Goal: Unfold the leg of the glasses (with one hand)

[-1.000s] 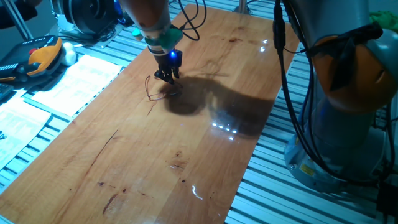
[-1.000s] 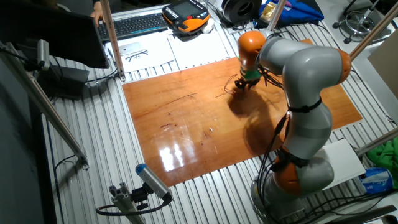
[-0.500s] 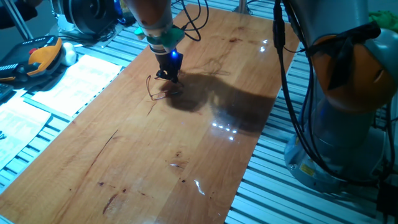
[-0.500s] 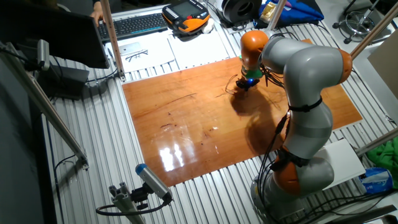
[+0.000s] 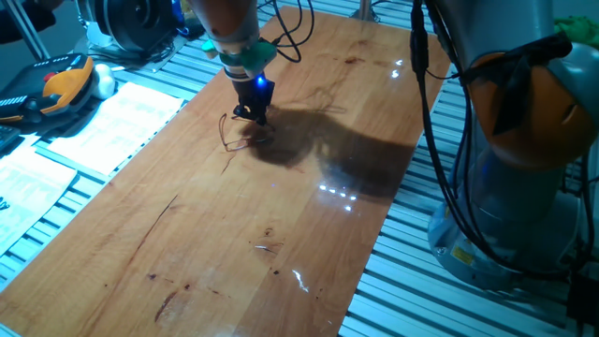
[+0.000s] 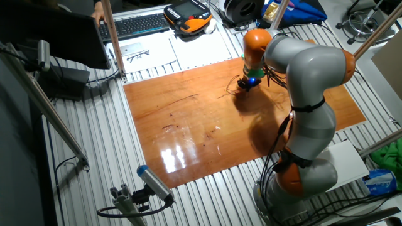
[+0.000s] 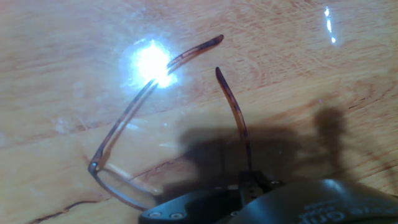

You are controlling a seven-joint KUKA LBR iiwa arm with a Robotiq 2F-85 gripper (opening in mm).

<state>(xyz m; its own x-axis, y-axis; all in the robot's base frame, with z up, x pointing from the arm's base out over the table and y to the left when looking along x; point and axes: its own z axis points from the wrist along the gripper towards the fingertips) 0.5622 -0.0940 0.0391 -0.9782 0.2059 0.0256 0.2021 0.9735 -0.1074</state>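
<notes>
Hand view: the glasses (image 7: 155, 118) lie flat on the surface (image 7: 311, 74), one leg running toward 1 o'clock from its hinge, the other pointing to 12 o'clock from under the gripper (image 5: 253, 114), presumably pinned there to swing it open. I cannot tell whether the jaws are clenched. Against the frame one second ago, the gripper sits in about the same place; the glasses look unmoved.

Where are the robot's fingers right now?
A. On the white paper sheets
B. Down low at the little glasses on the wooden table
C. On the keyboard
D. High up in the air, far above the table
B: the gripper is down at the glasses on the wooden table, with one leg running up from it in the hand view.
</notes>
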